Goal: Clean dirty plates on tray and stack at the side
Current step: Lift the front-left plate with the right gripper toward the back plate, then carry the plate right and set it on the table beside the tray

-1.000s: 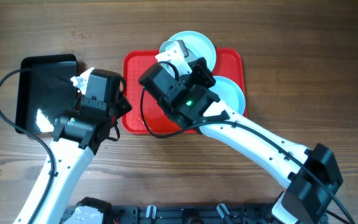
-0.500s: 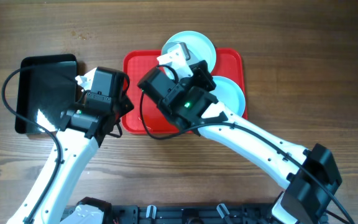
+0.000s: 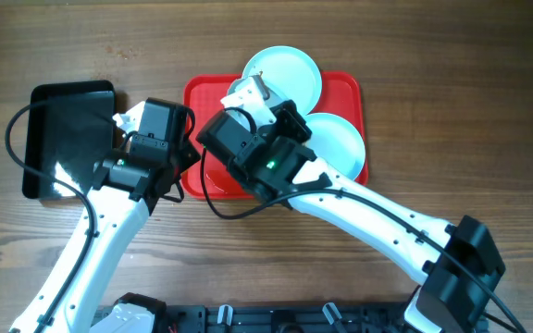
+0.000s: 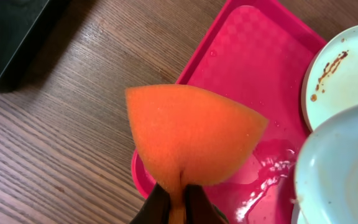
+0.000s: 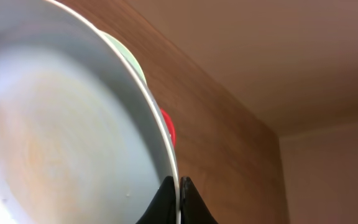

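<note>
Plate (image 5: 55, 124) in right end effector (image 5: 179, 185), left end effector (image 4: 176, 194) holding sponge (image 4: 191, 130)

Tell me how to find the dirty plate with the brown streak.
Start at the large red rectangular plastic tray beside the orange sponge in the left claw. In the left wrist view two round pale mint-white plates show along its right side. Yours is the upper one, the only one with a thin brown-orange streak near its rim.
</note>
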### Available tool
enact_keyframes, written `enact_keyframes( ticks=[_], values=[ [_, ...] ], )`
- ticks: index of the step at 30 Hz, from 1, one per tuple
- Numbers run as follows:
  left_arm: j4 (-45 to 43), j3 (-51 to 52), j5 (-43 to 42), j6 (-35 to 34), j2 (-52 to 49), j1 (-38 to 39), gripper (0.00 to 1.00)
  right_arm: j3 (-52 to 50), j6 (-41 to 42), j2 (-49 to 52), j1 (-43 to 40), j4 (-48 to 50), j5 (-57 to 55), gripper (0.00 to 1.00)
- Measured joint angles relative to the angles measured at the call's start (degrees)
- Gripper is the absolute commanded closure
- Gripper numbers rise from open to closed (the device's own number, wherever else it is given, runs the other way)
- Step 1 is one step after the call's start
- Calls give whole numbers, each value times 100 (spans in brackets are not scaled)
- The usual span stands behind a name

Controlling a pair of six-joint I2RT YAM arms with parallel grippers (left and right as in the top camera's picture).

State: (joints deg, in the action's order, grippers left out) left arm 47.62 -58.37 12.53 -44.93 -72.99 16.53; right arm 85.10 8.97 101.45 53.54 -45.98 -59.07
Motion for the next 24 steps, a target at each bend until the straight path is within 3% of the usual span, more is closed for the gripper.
enact_keyframes(
  ticks=[2,3,8,16,24],
  values=[
    [31,0,-2,-2,0,0,96,0,267,0,-63,66,490,96],
    [48,0,0,-2,0,0,96,-2,251,2,-251,103,1703,96],
    [94,-2,0,-2,0,0,96,0,968,-9,-833,-306,2562,96],
    [105,0,0,-2,-11,0,96,0,1484,-402,-3672,-485,4607,96],
    [105,-2,0,-2,-15,0,96,-555,1552,-466,-6203,-308,5473,96]
  ],
)
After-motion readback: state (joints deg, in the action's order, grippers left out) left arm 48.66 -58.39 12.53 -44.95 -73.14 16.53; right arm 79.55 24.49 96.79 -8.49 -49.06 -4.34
